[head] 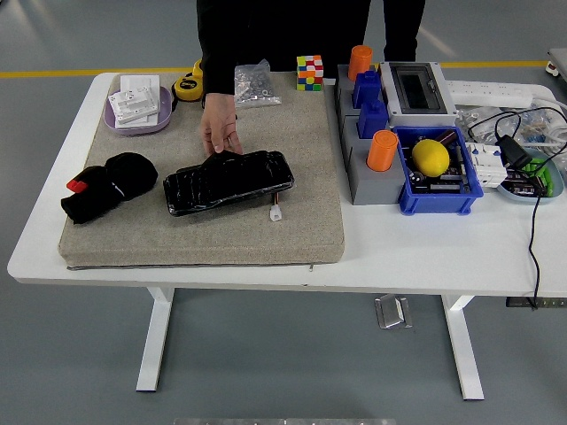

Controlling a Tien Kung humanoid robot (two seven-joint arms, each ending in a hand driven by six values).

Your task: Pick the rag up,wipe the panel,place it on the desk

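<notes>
- Neither of the robot's arms shows in the head view; the only hand over the surface belongs to a person standing at the far side.
- Nearest the front edge, a beige mat covers the left half of the white surface and carries most of the things.
- At the mat's left end lies the rag, a bunched black cloth with a small red patch, well to the left of the person's fingers and apart from them.
- The panel, a glossy black slab, lies just below the person's fingers. Its long axis runs left to right, with the right end tipped slightly toward the far side. A small white connector on a short lead sits at its near right corner.
- The person's hand reaches down from the far side, palm down, wrist farther away. The fingers are loosely spread, their tips holding the panel by its far edge.
- Right of the fingers, off the mat, stand a grey block with blue and orange pieces and a blue bin holding a yellow ball.
- Beyond the fingers, along the far edge, sit a purple tray, a yellow tape measure, a clear bag and a colour cube.
</notes>
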